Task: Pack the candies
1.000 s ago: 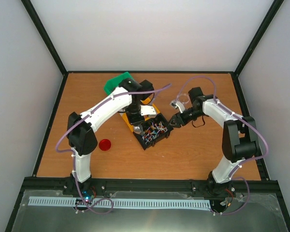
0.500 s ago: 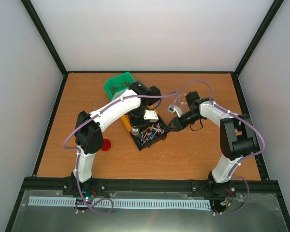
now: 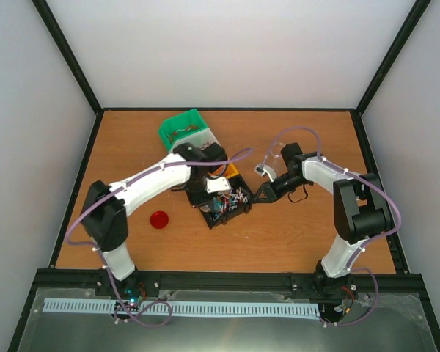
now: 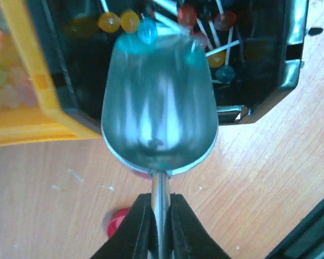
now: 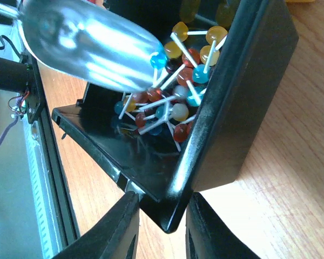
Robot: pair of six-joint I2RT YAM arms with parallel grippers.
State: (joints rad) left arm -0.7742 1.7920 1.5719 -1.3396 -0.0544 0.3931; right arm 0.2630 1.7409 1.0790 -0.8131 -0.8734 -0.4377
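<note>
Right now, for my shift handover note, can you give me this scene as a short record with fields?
left gripper: shut on the scoop handle
scoop: bowl reaching into the black bin, one blue sweet at its lip
candies: on white sticks, mixed colours, piled in the black bin
right gripper: fingers either side of the black bin's corner; firm grip unclear
orange bin: right beside the black bin
green bin: behind both
red lid: lying apart, left of the bins

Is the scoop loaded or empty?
Empty: the scoop bowl shows bare metal; one blue lollipop sits at its tip.
</note>
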